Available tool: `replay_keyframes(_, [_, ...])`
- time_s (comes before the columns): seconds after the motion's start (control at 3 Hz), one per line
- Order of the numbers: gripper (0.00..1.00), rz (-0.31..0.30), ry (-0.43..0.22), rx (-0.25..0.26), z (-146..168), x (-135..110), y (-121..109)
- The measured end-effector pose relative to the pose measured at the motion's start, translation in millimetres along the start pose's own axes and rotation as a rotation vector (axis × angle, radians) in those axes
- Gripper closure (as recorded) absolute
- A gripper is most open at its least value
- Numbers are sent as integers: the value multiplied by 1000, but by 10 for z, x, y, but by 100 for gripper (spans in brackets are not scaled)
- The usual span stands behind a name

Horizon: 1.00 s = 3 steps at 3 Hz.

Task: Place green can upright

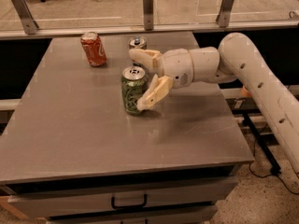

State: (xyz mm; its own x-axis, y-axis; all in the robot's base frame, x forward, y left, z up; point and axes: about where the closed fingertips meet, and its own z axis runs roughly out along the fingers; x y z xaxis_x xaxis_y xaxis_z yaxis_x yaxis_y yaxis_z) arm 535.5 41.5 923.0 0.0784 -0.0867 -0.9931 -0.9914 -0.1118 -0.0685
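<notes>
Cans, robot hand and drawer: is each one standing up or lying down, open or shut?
Gripper: open, one finger on either side of the green can.
Green can: standing upright on the table.
Red can: standing, near the far edge.
Silver-topped can: standing, partly hidden behind the gripper.
Drawer: shut.
</notes>
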Motion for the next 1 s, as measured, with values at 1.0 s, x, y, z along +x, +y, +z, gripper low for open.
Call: replay_keyframes(1.0, [0,3,119,193,-828,-155,51])
